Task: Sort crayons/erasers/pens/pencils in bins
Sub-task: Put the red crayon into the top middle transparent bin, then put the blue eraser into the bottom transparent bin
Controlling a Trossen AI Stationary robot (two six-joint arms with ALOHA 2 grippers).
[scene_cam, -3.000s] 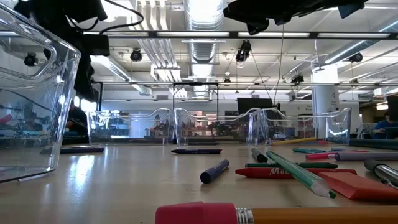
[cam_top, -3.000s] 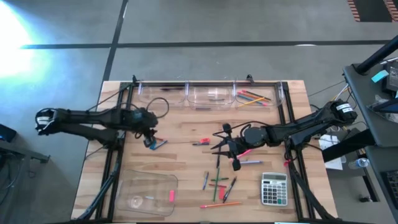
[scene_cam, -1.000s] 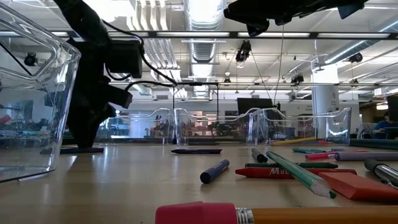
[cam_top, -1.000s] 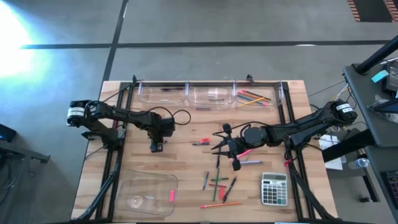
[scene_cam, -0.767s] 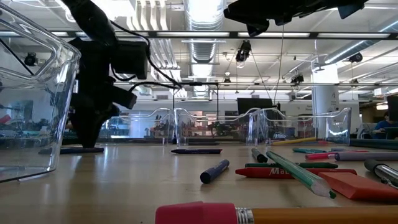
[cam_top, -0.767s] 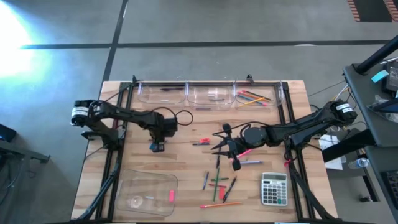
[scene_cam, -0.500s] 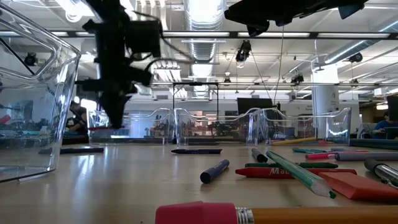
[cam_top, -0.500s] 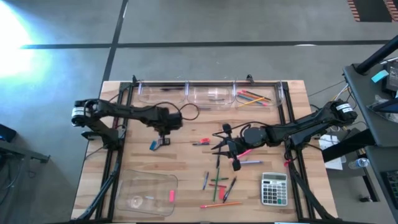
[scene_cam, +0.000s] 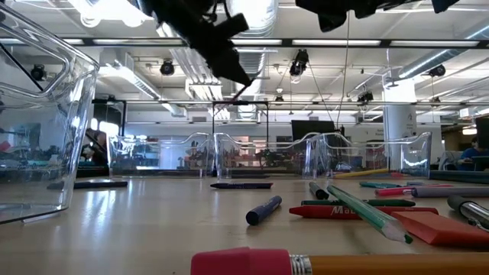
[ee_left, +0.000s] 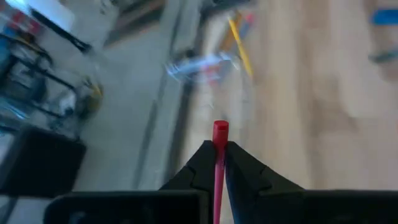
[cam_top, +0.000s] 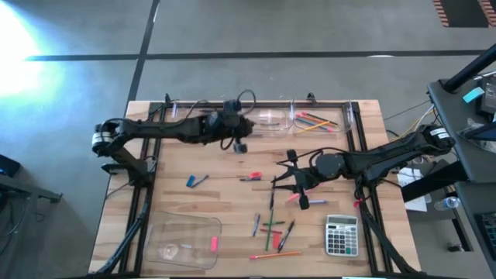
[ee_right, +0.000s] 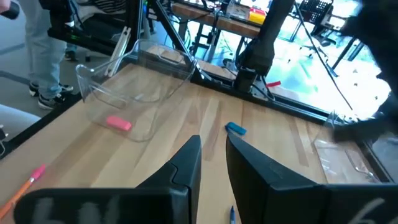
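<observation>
My left gripper [cam_top: 242, 146] hangs above the table just in front of the far row of clear bins [cam_top: 260, 118] and is shut on a thin red crayon [ee_left: 219, 140]. In the low view it sits high up [scene_cam: 233, 72]. The right bin holds orange, pink and blue pencils [cam_top: 314, 122]. My right gripper [ee_right: 213, 163] is open with nothing between its fingers. It hovers over the table's middle right [cam_top: 280, 180], above scattered pens and crayons [cam_top: 271, 226]. A blue eraser [cam_top: 191, 181] lies on the table at the left. My left gripper pinches the red crayon between its two fingers, which lie along the stick. The crayon's far end [ee_left: 220, 129] sticks out past the fingertips. The fingers come from the table's left, slanting a little downward. The crayon is lifted clear of the table.
A large clear tray [cam_top: 159, 232] with a pink eraser [cam_top: 213, 244] sits at the near left. A grey calculator [cam_top: 341, 235] lies at the near right. A small red piece [cam_top: 253, 177] lies mid-table. Black frame rails run along both sides.
My left gripper has risen from the table beside the blue eraser, carrying the red crayon. It has swung toward the far edge and the right, up to the bins, and has tipped from pointing down to a slant. My right gripper has drifted slightly toward the right.
</observation>
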